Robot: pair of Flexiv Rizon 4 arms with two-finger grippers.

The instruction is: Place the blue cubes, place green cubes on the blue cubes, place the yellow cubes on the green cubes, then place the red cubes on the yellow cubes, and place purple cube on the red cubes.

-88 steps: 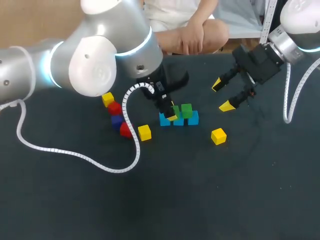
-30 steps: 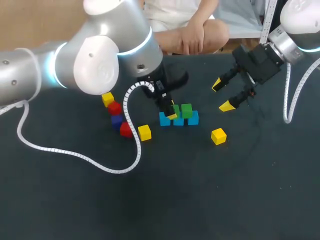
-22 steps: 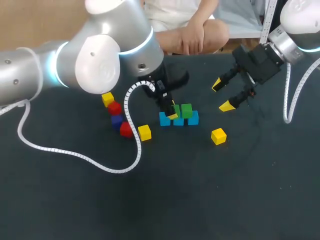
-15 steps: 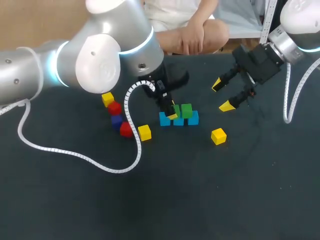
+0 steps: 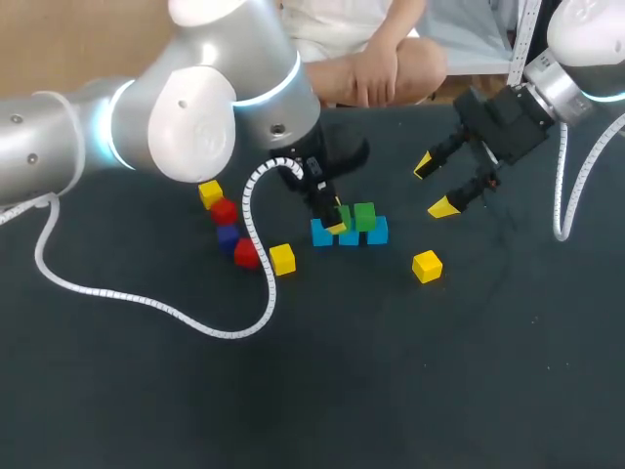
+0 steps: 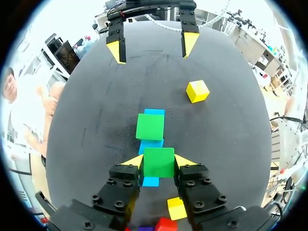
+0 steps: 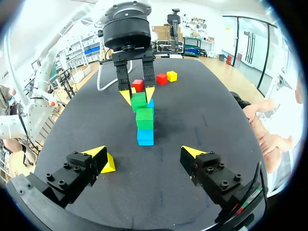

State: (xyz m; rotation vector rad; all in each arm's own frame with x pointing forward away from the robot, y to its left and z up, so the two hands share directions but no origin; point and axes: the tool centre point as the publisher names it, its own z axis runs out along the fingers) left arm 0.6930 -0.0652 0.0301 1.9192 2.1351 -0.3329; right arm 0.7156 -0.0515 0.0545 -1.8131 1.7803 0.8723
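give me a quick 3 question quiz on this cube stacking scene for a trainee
1. True or false: the right pincer is open and holds nothing.
2. What is the left pincer shut on? A. red cube B. green cube C. purple cube
3. Fill in: the other green cube rests on a ___ cube.
Key: 1 true; 2 B; 3 blue cube

Your left arm's big elbow [image 5: 195,127] a tiny bit up and over toward the green cube [image 5: 341,214] now.
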